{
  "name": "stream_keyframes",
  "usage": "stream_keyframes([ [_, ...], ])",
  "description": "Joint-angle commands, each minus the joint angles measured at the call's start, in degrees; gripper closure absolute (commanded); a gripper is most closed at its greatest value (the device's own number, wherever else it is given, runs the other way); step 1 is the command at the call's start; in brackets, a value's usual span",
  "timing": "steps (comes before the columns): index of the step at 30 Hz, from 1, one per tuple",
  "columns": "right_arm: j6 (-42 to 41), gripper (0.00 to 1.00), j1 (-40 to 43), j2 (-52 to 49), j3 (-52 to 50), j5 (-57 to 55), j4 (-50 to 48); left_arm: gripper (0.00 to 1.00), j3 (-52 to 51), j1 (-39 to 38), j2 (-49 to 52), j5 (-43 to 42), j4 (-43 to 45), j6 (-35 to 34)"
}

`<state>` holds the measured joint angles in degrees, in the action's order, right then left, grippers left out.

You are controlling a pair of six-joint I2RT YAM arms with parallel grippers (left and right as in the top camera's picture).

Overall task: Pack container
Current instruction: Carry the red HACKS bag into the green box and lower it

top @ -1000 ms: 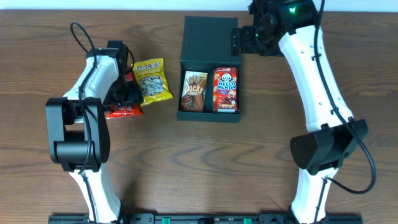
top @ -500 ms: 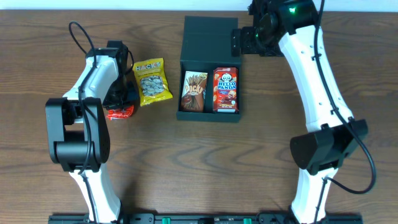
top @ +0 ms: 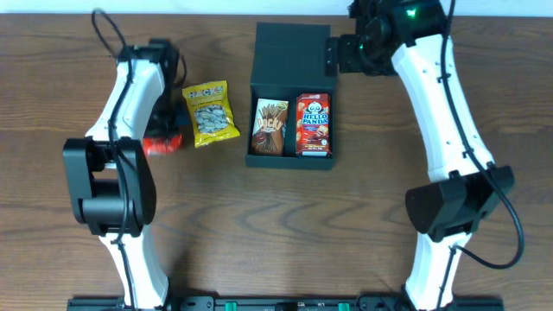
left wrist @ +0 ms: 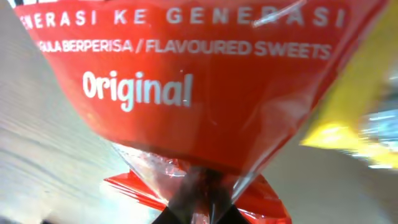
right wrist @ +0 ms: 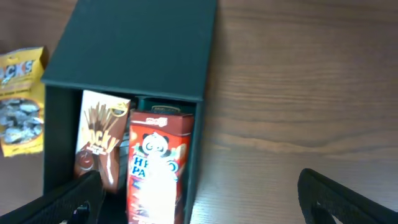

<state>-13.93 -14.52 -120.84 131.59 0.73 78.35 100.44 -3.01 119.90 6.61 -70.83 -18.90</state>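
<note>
So the left gripper (left wrist: 198, 208) is pinched shut on the middle of the red sweets packet (left wrist: 186, 93), out on the left side of the tabletop (top: 363, 225). What matters for the drop-off is that the container (top: 289, 52) sits well off to its right, in the middle of the tabletop. The yellow snack packet (top: 212, 112) lies flat between them, so I'd guess the carry has to go up and over it. With its lid flopped open toward the far edge, the container's long axis runs far-to-near. The right gripper (right wrist: 211, 199) is way closer, hovering just off the container's far right corner, but it's spread wide and holding nothing. Count: one container, two boxes already inside (Pocky (top: 270, 127) on the left, Hello Panda (top: 313, 125) on the right), two packets outside (red one held, yellow one loose).
</note>
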Motion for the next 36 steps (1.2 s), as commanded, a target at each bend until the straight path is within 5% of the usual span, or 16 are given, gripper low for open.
stream_keyframes([
  [1, 0.9, 0.01, 2.6, 0.6, 1.1, 0.1, -0.3, 0.94, 7.0, -4.2, -3.6, 4.2, -0.8, -0.3],
  [16, 0.7, 0.01, 11.4, 0.6, 1.1, 0.8, 3.5, 0.94, 15.9, -27.6, -2.2, -1.2, -0.4, -0.8],
  [35, 1.0, 0.01, 12.5, 0.6, 1.1, 0.8, 6.3, 0.94, 15.9, -30.3, 7.3, -12.3, -4.3, -3.4],
  [36, 1.0, 0.01, 12.5, 0.6, 1.1, 0.8, 6.3, 0.79, 15.9, -30.3, 7.3, -13.0, -4.3, -3.4],
])
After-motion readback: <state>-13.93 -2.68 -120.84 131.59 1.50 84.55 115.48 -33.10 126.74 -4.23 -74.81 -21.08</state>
